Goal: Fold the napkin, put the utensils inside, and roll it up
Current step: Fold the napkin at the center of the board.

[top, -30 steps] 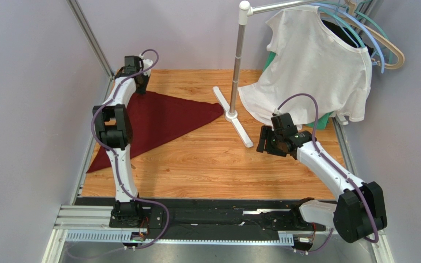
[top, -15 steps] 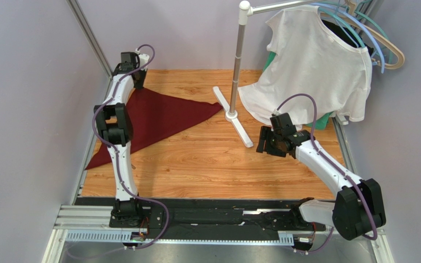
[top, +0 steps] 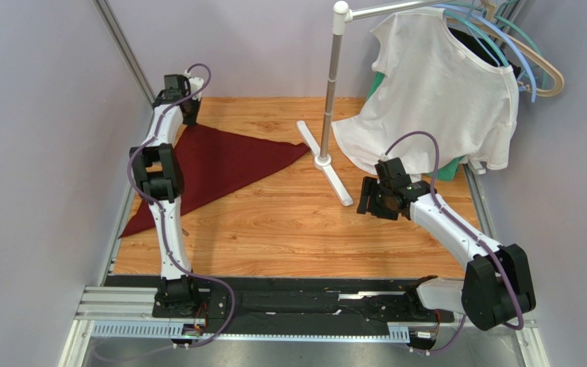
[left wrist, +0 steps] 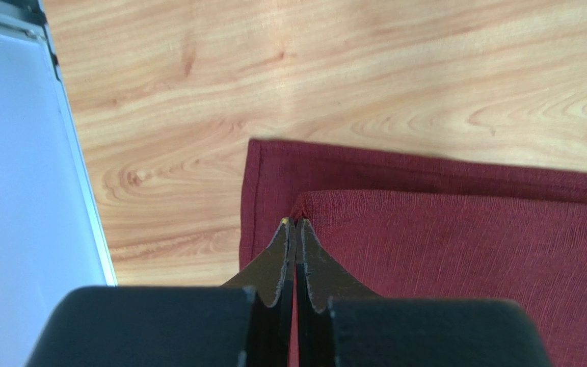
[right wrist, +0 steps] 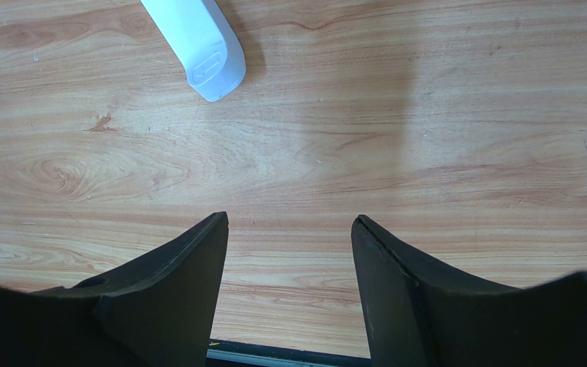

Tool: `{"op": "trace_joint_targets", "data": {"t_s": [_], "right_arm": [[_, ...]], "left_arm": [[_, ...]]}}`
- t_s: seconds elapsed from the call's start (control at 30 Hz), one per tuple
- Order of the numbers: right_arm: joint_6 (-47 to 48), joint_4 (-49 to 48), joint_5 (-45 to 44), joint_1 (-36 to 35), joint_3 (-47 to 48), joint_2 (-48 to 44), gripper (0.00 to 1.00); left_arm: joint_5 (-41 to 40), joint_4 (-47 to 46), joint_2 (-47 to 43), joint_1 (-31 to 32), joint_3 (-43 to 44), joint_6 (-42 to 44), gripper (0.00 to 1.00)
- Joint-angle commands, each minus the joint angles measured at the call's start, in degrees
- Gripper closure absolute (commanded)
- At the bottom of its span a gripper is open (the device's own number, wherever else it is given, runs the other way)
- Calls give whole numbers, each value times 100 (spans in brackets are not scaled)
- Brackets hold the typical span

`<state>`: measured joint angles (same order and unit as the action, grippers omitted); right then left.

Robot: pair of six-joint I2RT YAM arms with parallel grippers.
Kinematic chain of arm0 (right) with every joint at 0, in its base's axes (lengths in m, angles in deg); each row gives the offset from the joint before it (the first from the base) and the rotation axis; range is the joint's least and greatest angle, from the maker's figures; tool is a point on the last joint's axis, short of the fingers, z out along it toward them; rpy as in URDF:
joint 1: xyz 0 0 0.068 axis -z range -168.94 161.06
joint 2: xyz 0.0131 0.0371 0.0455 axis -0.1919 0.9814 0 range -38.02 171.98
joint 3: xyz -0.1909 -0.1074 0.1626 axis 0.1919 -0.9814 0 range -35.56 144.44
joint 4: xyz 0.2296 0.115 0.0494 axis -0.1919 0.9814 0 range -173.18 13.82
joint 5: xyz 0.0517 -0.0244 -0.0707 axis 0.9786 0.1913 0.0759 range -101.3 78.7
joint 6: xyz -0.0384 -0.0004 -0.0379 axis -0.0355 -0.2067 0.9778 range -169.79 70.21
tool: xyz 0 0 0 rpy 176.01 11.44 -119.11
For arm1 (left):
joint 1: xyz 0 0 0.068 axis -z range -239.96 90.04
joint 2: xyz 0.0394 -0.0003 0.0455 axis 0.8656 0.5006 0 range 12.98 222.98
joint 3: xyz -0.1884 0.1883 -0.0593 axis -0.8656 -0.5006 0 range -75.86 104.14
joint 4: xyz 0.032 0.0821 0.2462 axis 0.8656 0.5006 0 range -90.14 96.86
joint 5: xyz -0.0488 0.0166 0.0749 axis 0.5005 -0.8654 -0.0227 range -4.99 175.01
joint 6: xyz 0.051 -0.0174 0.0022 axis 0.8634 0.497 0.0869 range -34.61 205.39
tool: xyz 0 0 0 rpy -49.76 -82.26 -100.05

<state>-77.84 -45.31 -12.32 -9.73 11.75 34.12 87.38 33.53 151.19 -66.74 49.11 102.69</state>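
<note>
On the table (top: 296,229), the napkin (top: 228,164) is laid far left as a folded triangle. The corner of its upper layer is pinched at the tips of the clenched left gripper (left wrist: 296,226). The right gripper (right wrist: 289,229) is spread wide over bare wood, grasping nothing.

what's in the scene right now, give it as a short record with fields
napkin: dark red, folded into a triangle, lying flat on the left side of the table
left hand: shut on the napkin's top-layer corner, at the far left
right hand: open, empty, above bare wood near a foot of the rack
shirt: white, hanging on the rack at the far right
utensils: none in view
</note>
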Motion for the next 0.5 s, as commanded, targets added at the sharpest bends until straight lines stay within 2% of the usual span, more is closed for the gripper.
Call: {"op": "trace_joint_targets", "data": {"t_s": [0.0,0.47], "right_arm": [[-69,-192,-30,5,191,72,36],[-86,-245,14,-3,182,213,36]], "left_arm": [[106,-45,127,-33,432,-16,100],[18,-71,338,-42,704,1,100]]}}
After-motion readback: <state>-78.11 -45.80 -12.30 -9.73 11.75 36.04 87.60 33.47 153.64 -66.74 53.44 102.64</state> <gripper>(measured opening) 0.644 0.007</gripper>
